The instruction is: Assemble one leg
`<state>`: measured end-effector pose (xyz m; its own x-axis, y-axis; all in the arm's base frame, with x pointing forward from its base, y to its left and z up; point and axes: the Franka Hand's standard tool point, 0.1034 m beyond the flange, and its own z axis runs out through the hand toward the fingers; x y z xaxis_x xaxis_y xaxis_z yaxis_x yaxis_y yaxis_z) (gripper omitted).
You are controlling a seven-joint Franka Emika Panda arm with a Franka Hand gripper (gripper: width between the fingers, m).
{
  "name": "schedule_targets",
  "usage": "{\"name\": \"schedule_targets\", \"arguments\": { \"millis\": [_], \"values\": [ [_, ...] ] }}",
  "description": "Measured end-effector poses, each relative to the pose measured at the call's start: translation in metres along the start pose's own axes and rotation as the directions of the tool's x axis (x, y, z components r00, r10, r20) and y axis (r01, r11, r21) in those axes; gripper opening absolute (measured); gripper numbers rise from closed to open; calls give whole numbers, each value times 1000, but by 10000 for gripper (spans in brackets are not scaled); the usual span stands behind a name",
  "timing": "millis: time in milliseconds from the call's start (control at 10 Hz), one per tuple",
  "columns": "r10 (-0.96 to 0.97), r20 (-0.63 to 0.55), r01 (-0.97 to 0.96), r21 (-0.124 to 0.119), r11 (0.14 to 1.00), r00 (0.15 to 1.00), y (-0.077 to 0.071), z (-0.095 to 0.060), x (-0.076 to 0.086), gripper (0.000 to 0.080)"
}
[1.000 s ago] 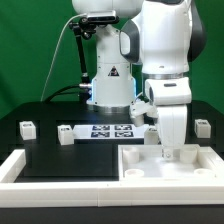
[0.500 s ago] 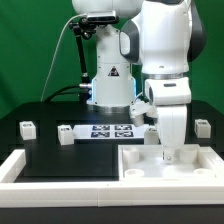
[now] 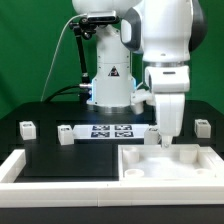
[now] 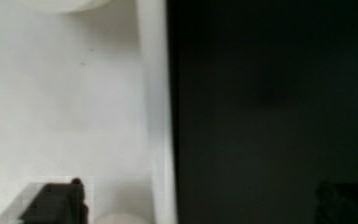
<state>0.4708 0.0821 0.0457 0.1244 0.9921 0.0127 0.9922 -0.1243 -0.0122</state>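
Gripper (image 3: 166, 139) hangs point-down over the back edge of the recessed white panel (image 3: 190, 168), lower right of the exterior view. In the wrist view the two fingertips (image 4: 51, 203) sit well apart, spread wide, with nothing between them but white panel surface and black table (image 4: 265, 110). We read it as empty.

Nearest leg (image 3: 203, 127) stands on the table just to the exterior view's left of the gripper, beside the marker board. Its tag faces the camera and its long axis looks upright. A second leg (image 3: 27, 128) sits far across at the left edge. A white block (image 3: 66, 134) on the other side of the marker board (image 3: 105, 130) may be another leg — too small to tell.

Our call for the next grab: a short sideways shift toward the frame's left, then straight down, jaws either side of the post. The nearest leg is the cheap pick. No leg sits in the panel under the fingers.
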Motion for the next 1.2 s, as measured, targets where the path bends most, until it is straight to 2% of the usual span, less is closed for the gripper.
{"name": "schedule_targets", "arguments": {
  "millis": [200, 500, 700, 900, 1000, 1100, 1200],
  "values": [
    [68, 2, -68, -25, 997, 998, -13, -21, 4, 649],
    [124, 2, -124, -19, 992, 992, -13, -18, 3, 649],
    [350, -7, -350, -16, 937, 937, -17, -17, 4, 649],
    [589, -23, -589, -7, 808, 808, -42, -13, 4, 649],
    [726, -34, -726, 6, 687, 687, -54, -10, 10, 649],
    [824, -23, -824, 23, 566, 566, -67, -7, 20, 649],
    [872, -16, -871, 28, 490, 490, -76, -7, 32, 649]
  ]
}}
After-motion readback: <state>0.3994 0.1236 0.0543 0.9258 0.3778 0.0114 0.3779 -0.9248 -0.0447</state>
